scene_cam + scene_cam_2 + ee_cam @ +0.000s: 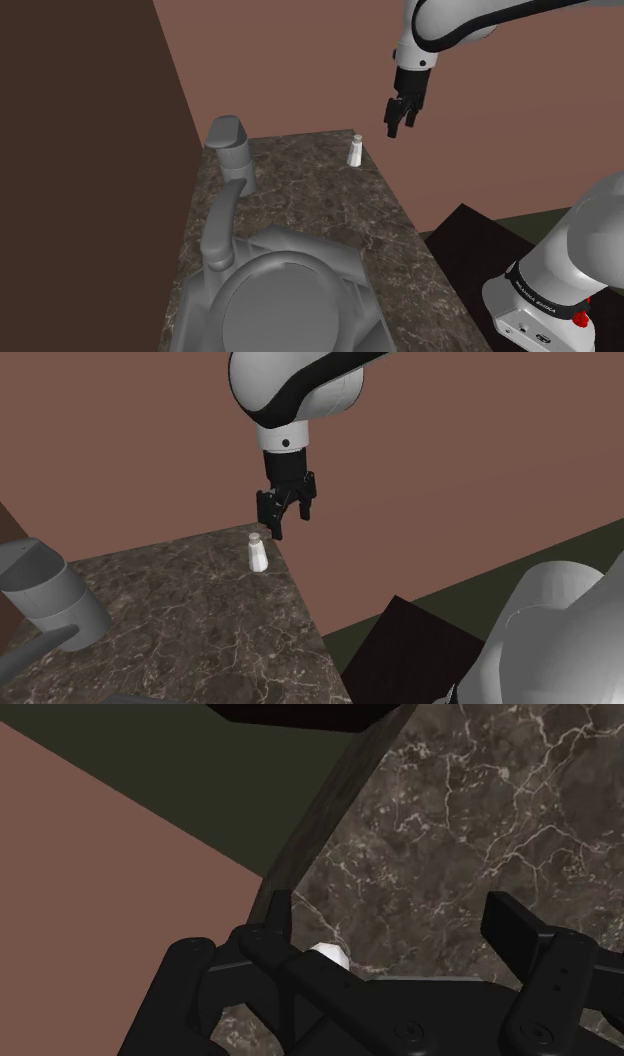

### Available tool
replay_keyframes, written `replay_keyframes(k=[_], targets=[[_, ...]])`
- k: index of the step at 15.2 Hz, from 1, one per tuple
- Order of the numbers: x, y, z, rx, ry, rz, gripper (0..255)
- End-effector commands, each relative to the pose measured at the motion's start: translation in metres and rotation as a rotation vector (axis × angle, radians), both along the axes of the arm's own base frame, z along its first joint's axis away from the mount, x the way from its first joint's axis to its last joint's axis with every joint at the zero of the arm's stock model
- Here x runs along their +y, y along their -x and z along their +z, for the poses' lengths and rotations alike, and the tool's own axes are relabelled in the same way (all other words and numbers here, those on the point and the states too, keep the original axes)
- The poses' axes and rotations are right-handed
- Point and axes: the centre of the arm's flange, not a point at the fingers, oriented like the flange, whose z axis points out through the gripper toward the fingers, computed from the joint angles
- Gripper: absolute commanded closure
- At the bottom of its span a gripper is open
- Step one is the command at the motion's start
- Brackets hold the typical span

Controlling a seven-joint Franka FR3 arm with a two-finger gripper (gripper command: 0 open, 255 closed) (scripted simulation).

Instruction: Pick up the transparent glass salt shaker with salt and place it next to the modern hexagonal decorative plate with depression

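The grey hexagonal plate (300, 240) lay nearest, at the shoulder view's lower centre, on the dark marble counter (300, 190). The white salt shaker (354, 151) stood upright at the counter's far corner, in the upper centre of the frame. The gripper (398, 120) hung above and just right of the shaker, fingers spread and touching nothing.

In the wrist view the gripper (392, 909) hides most of the salt shaker (330, 954). The plate (340, 265) is cut off at the shoulder view's six o'clock edge.
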Motion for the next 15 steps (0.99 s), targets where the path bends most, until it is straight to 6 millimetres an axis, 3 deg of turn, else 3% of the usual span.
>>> replay_keyframes(k=[1, 10, 15], targets=[[-0.001, -0.022, -0.011, -0.012, -0.009, -0.012, 0], [-0.017, -0.122, -0.061, -0.056, -0.048, -0.061, 0], [-0.016, -0.127, -0.084, -0.059, -0.051, -0.064, 0]])
